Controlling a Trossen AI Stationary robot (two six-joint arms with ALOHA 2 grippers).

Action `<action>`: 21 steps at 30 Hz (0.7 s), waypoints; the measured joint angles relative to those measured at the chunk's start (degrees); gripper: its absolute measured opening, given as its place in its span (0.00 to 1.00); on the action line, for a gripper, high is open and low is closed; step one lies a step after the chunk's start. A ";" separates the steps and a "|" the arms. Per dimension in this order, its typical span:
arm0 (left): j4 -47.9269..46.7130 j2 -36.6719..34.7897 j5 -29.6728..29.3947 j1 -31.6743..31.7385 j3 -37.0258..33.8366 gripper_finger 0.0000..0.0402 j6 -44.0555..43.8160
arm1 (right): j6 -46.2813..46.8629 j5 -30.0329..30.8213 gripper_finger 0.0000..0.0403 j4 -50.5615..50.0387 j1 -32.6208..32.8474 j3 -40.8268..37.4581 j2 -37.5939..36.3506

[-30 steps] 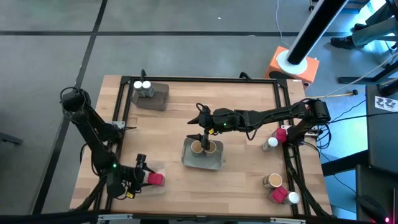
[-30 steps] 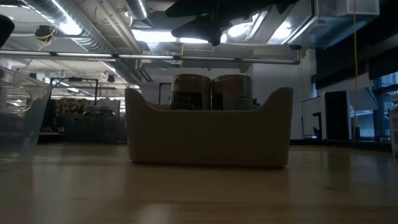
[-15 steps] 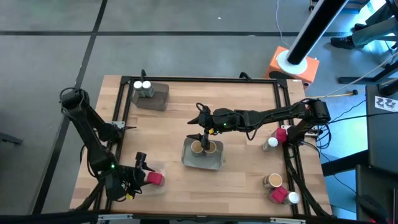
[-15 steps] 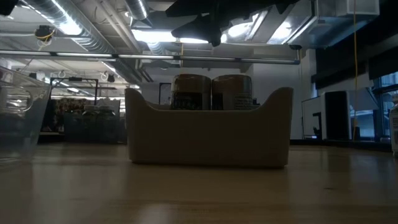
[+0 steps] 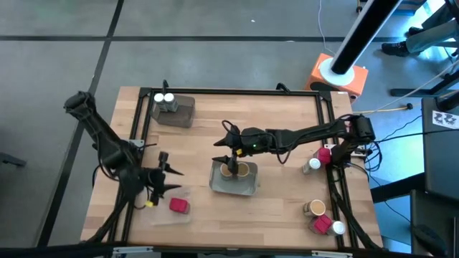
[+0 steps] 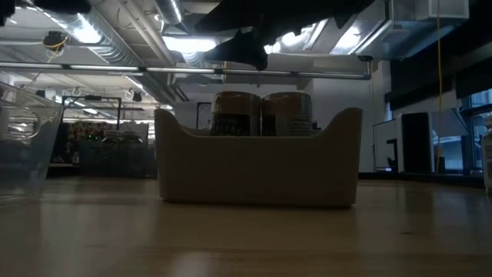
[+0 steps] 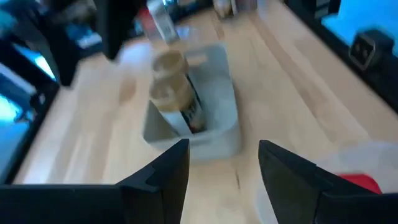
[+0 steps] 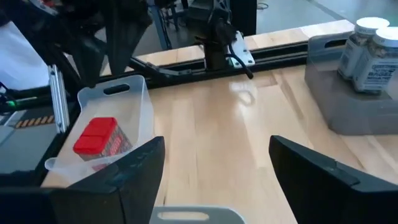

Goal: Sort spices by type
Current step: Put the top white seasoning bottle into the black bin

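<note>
Spices: 3 tan-lidded jars (image 5: 234, 169), 4 white-capped jars (image 5: 163, 98), 3 red containers (image 5: 178, 206).

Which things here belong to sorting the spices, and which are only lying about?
Belong:
- two white-capped dark jars
- two round tan-lidded jars
- red boxy container
- unsorted spice containers by the right edge

Lying about:
- orange box on the floor
- black cables

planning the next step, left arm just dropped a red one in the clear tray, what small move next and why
Probably draw the left gripper, empty with its fingers apart, up and away: the red spice box already sits in the clear tray.
</note>
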 joint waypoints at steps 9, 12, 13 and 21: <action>22.54 -10.94 4.35 6.34 -11.31 0.43 21.18 | 1.62 4.86 0.72 -13.80 2.68 2.86 -4.77; 28.39 -12.89 9.02 8.97 -13.75 0.43 26.29 | 5.52 11.59 0.72 -31.21 5.00 8.85 -6.91; 29.08 -13.33 10.95 9.89 -14.23 0.43 27.40 | 7.56 13.59 0.72 -37.22 5.82 11.19 -7.22; 34.45 -13.74 15.62 16.48 -13.60 0.43 37.88 | 29.64 19.51 0.72 -72.52 10.92 25.82 -7.56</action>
